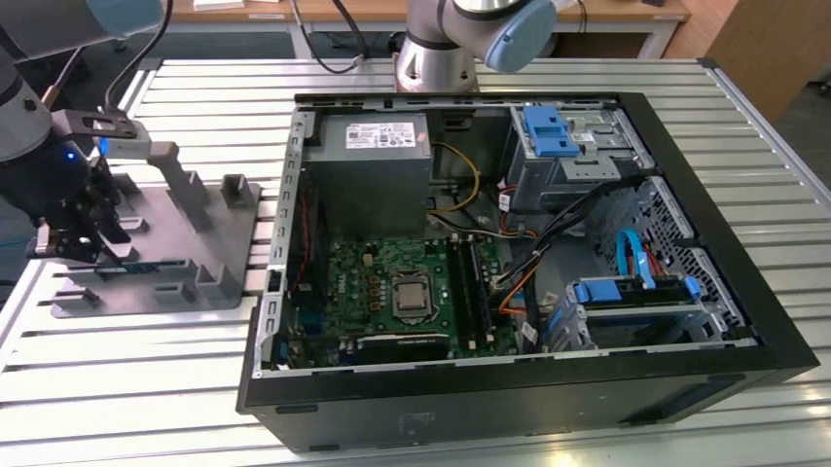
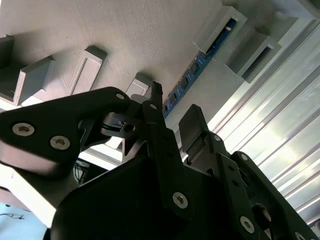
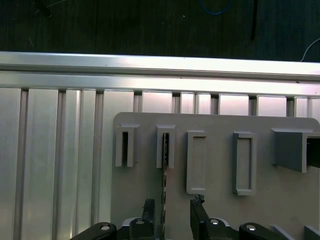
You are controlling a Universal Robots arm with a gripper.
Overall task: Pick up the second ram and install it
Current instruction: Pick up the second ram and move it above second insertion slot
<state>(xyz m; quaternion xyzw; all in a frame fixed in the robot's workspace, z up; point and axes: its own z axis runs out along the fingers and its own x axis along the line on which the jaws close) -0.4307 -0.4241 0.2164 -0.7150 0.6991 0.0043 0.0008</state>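
The second ram (image 3: 164, 175) stands on edge in a slot of the grey holder plate (image 3: 215, 210), seen edge-on as a thin dark strip. In the second wrist view the second ram (image 2: 202, 57) shows its blue board and black chips running between two grey pegs. My gripper (image 3: 172, 205) hangs open just above the plate, one finger on each side of the stick, with a gap between the stick and both fingertips (image 3: 196, 202). In the exterior view my gripper (image 1: 76, 243) is at the left end of the holder plate (image 1: 195, 292).
An open computer case (image 1: 520, 370) lies to the exterior view's right of the plate, holding the green motherboard (image 1: 350, 282) with long black slots (image 1: 465, 282), a grey power supply (image 1: 370, 156) and blue drive brackets (image 1: 610, 292). The slatted metal table (image 3: 55, 165) surrounds everything.
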